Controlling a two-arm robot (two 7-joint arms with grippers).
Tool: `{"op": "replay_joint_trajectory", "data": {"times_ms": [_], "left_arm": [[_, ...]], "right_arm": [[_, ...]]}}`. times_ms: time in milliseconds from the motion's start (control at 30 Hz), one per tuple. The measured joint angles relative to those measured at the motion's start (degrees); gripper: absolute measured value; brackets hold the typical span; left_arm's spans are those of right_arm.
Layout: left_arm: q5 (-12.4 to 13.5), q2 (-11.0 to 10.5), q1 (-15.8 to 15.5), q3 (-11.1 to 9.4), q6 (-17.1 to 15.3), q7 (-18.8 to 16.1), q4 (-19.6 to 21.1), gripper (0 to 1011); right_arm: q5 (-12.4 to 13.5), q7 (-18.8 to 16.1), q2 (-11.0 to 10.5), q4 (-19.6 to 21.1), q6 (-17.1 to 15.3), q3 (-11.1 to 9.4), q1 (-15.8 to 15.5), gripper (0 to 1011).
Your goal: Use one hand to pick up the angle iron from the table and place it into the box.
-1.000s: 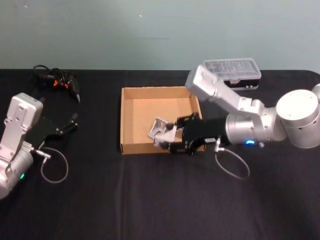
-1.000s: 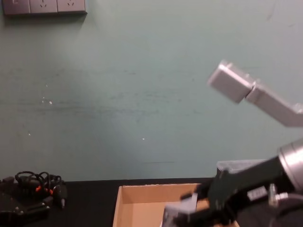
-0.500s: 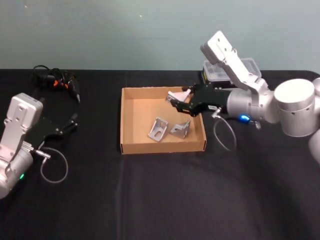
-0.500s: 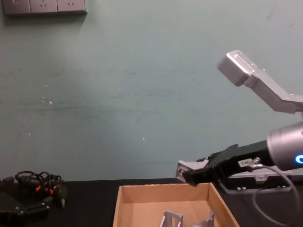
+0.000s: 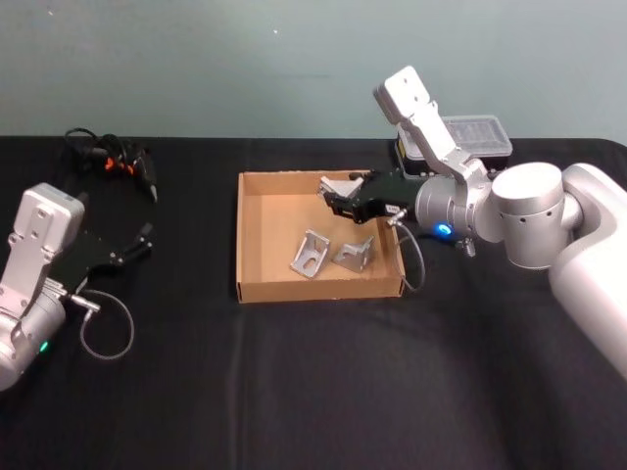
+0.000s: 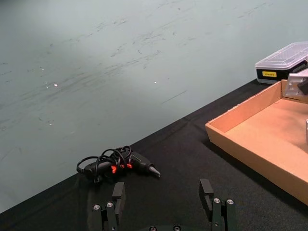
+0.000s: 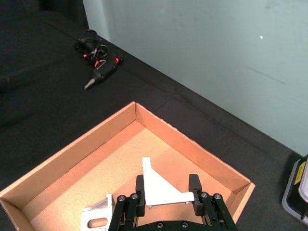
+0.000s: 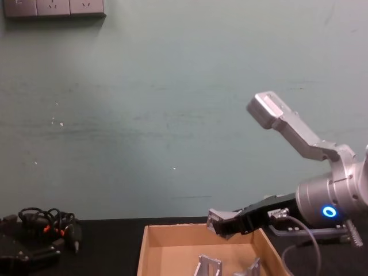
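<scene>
Right black gripper (image 5: 338, 197) on its silver-grey arm hangs over the far right part of the shallow brown cardboard box (image 5: 257, 287), fingers clamped on a silver angle iron bracket (image 5: 338, 185). Wrist view: the bracket (image 7: 158, 189) sits between both black fingers (image 7: 140, 188), flat triangular face up, held clear above the box floor (image 7: 72, 165). Chest view: the bracket (image 8: 217, 218) is at about rim height, above the back wall of the box (image 8: 172, 236).

Inside the box: 2 more silver angle irons on the floor, 1 (image 5: 310, 255) near the middle, 1 (image 5: 355, 254) just beside it toward the right wall, both below the gripper.

Around: black plastic case with clear lid (image 5: 473, 139) behind the right arm, beyond the box's far right corner. Black tool with tangled cord and orange marks (image 5: 113, 159) at far left of the matte black table (image 5: 294, 392).

Left gripper (image 5: 137, 242) rests low at the left, well apart from the box, its fingers (image 6: 119, 191) spread with nothing between
</scene>
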State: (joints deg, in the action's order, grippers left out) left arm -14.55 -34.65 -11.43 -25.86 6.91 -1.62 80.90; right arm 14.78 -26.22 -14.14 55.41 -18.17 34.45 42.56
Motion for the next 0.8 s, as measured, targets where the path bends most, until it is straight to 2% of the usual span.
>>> {"op": "replay_joint_trajectory", "data": {"times_ms": [300, 633, 800], "left_arm": [[0.0, 0.0, 0.0, 0.0, 0.0, 0.0, 0.0, 1012], [0.0, 0.0, 0.0, 0.0, 0.0, 0.0, 0.0, 1011], [0.0, 0.0, 0.0, 0.0, 0.0, 0.0, 0.0, 1011]], "right_arm": [[-1.32, 0.15, 1.71, -3.61, -0.79, -0.54, 0.7, 542], [-2.37, -0.04, 1.92, -4.16, -1.64, -1.36, 0.33, 548], [-3.03, -0.47, 2.03, -4.12, -1.77, -1.76, 0.16, 691]]}}
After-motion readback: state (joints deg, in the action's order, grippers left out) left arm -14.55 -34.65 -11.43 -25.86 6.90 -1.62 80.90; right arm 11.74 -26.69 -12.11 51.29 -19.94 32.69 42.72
